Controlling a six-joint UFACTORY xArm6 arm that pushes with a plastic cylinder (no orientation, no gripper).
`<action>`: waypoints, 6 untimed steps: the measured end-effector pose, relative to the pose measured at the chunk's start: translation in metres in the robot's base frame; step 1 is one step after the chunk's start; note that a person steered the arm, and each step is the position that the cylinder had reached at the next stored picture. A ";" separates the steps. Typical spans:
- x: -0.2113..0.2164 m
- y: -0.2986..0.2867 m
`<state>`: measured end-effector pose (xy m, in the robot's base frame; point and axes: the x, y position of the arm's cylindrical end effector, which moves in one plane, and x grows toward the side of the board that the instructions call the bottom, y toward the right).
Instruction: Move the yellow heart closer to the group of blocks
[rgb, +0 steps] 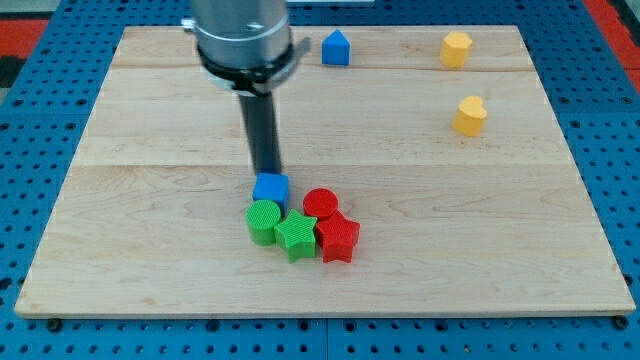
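The yellow heart (470, 115) lies alone at the view's right, upper half of the wooden board (150, 250). The group sits near the board's middle bottom: a blue cube (270, 188), a green cylinder (264, 221), a green star (296, 235), a red cylinder (321, 205) and a red star (338, 238), packed close together. My tip (268, 174) is at the top edge of the blue cube, touching or nearly touching it, far to the left of and below the yellow heart.
A blue house-shaped block (336, 48) lies at the board's top middle. A yellow hexagonal block (456, 49) lies at the top right, above the heart. The board rests on a blue pegboard (30, 150).
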<state>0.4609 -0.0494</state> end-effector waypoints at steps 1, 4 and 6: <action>0.015 0.034; -0.048 0.118; -0.117 0.111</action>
<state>0.3442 0.0617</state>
